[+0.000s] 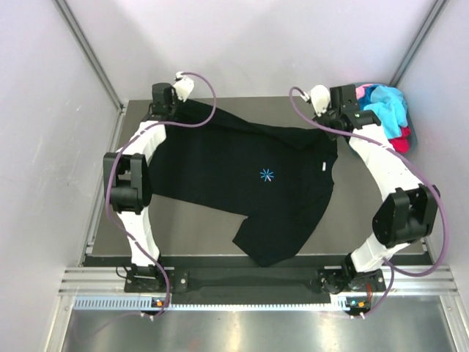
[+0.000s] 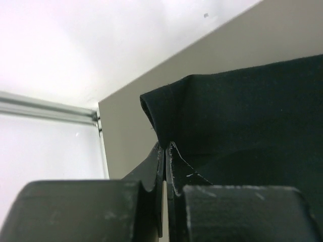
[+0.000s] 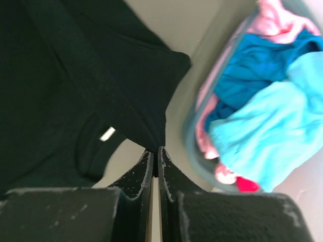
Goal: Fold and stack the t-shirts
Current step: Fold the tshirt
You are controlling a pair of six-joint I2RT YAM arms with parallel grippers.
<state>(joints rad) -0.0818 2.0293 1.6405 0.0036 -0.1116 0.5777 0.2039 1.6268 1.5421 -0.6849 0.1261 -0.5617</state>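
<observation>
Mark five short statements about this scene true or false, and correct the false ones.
1. The left gripper is shut on the black t-shirt. True.
2. The right gripper is open and holds nothing. False: it is shut on the black t-shirt's edge.
3. The black t-shirt is folded into a neat square. False: it lies spread out on the table, its logo facing up.
4. The basket holds coloured shirts in turquoise, blue and pink. True.
5. The basket stands beside the left arm. False: it sits at the far right corner, near the right gripper.
</observation>
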